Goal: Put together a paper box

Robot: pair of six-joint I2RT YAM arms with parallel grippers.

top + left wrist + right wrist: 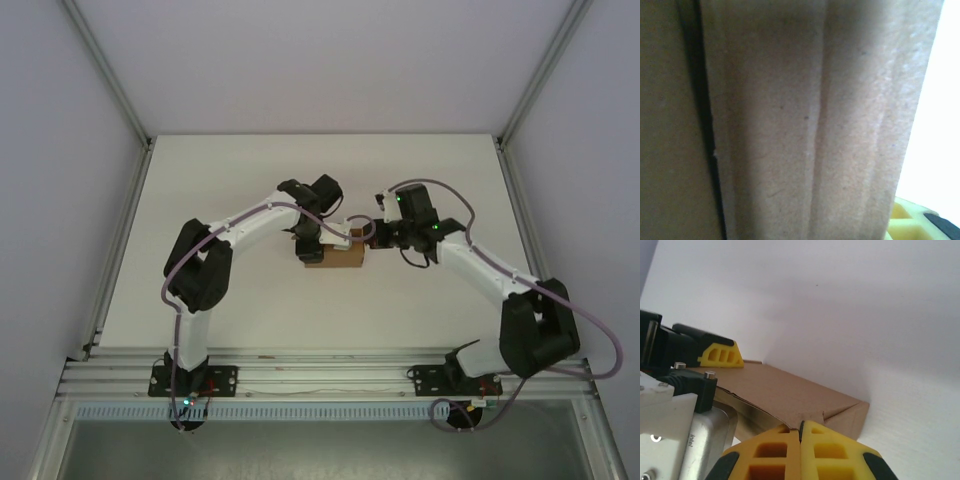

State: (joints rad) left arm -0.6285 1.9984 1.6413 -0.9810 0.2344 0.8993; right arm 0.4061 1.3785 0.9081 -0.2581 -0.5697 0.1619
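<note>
Paper box (335,258): brown cardboard folded into a small rectangular shape. It lies on the white table (250,310) around the middle, between your two grippers.

Far left in the top view, your left arm (195,275) rises from its base, bends at the elbow and reaches right toward the box. Your left gripper (316,242) is at the box's left end, touching it.

In the left wrist view the cardboard is right against the lens and blurred. A dark seam runs top to bottom on the left, with soft creases down the middle and bright table along the right edge. One yellow finger pad (920,224) pokes in at the bottom right corner. Can't tell if your left gripper is clamped or released.

In the right wrist view, one yellow finger (720,354) of the left gripper sits over the box's top panel at its left edge. The top panel is flat, a cut flap edge runs across it diagonally, and the near right corner looks folded closed.

Your right gripper (368,234) is at the box's upper right end, touching it. Its two yellow pads (845,440) are pressed together at the bottom of that view, clenched on a thin edge of the box that runs into the line between them. Your right arm (535,335) comes in from the right base, with its elbow out toward the table's right edge.
</note>
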